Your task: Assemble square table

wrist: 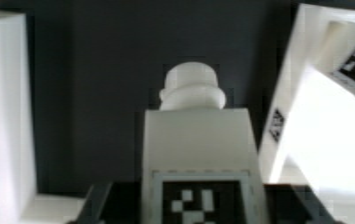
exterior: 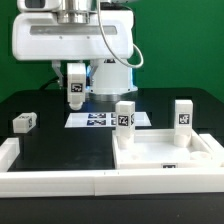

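White plastic leg point(exterior: 75, 98) is held between the half-closed fingers of the gripper point(exterior: 75, 86), raised off the black table point(exterior: 50, 140). Two legs point(exterior: 125, 115) point(exterior: 183, 113) are stood upright on the square panel point(exterior: 165, 152); a fourth leg point(exterior: 24, 122) is laid well apart.

Panel point(exterior: 150, 148) bears two legs point(exterior: 125, 116); third leg point(exterior: 24, 122) lies apart; fourth leg point(exterior: 75, 90) gripped.

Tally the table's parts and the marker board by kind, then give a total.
Legs: 4 (held leg, lying leg, two upright legs)
Square panel: 1
Marker board: 1
Total: 6
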Available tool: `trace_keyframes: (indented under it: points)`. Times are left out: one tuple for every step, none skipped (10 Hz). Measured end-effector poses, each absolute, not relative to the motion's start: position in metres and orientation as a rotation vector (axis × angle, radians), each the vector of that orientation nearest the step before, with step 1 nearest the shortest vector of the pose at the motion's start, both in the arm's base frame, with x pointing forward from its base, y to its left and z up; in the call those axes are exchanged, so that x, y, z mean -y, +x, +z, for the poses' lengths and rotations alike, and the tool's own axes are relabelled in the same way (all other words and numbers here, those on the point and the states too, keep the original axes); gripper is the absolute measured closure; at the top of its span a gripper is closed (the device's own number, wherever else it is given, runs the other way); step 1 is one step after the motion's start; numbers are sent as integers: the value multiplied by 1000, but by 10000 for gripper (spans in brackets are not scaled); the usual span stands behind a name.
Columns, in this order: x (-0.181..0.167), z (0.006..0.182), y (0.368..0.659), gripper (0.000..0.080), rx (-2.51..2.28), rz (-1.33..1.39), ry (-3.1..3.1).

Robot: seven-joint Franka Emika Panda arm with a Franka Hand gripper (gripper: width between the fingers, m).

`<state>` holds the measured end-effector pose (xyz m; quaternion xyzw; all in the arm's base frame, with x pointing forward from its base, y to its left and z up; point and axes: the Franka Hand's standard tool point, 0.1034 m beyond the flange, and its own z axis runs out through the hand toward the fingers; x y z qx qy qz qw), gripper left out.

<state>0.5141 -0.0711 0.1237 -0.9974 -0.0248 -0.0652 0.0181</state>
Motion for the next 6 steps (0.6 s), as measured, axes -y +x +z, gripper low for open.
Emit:
trace_keyframes:
  points:
    - [57,124,524,512,63,-214,-3083]
    - [46,127,542,512,87,-243,-3081]
    - [39,129,558,512,104,-270,-3079]
    - [32,133,569,512,115,-298,-3075]
    - [27,135,574,512,130,-316,-3073]
    - [29,134,572,512,126,-312,-3074]
